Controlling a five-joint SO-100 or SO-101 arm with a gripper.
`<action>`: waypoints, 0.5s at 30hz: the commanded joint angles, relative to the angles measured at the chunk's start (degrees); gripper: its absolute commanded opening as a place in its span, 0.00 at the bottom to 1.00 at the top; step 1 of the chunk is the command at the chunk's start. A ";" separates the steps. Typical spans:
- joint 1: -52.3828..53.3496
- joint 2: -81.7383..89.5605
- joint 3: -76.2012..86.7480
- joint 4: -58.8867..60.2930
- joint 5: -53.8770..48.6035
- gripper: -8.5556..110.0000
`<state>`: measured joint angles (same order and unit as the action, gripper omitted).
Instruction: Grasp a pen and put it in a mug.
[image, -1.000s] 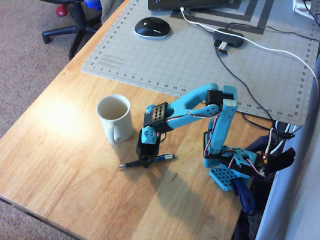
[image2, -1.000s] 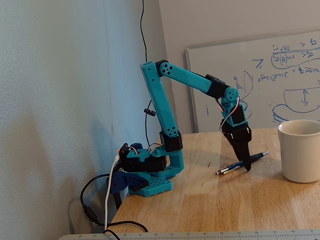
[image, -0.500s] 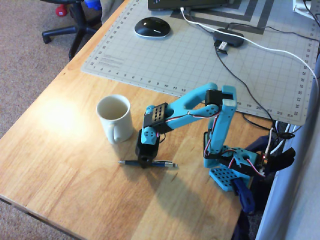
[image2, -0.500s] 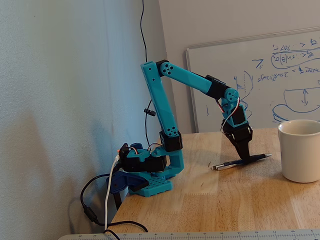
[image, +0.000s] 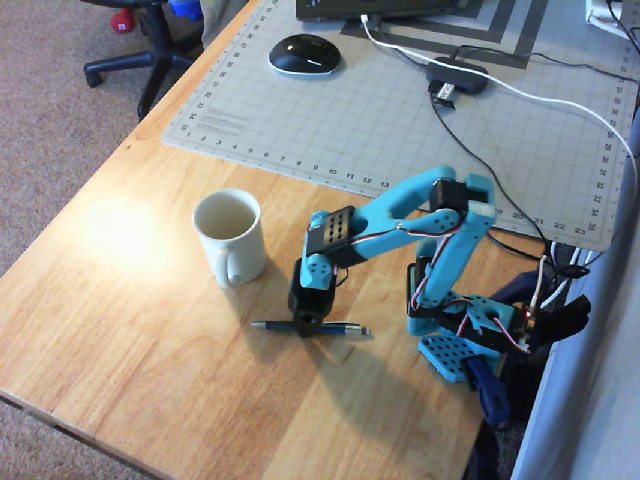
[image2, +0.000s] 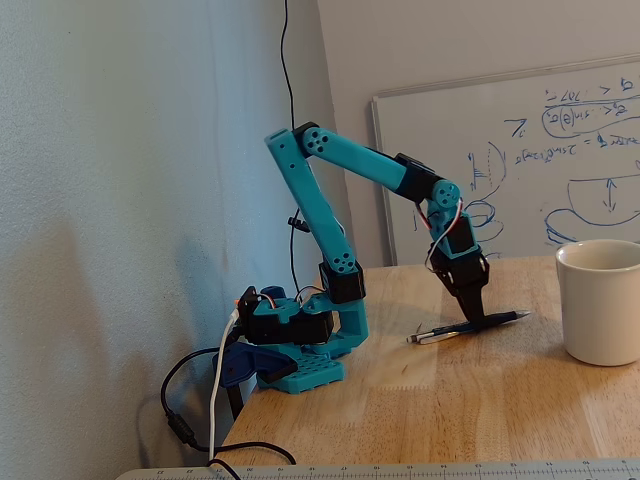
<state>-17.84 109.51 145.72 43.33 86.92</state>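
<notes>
Pen (image: 340, 327): dark, slim, lying flat on the wooden table (image: 130, 330), just below and right of the mug in the overhead view, not touching it. Gripper (image: 305, 325): pointed straight down over the pen's middle, fingers set on either side of the barrel; whether they actually pinch it cannot be told. Mug (image: 230, 236): cream-white, upright, handle facing the pen.

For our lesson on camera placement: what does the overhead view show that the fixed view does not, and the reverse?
Only the overhead view shows the computer mouse, most of the cutting mat and the mug's inside. Only the fixed view shows the whiteboard. Both show the mug, the pen lying on the table and the claw down at the pen.
</notes>
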 joint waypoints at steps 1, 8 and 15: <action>0.26 9.58 3.69 0.18 -0.62 0.07; 0.35 27.95 8.70 -0.18 -0.62 0.07; 3.08 38.14 9.58 -8.70 -0.62 0.07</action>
<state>-16.17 142.21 156.09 40.61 86.92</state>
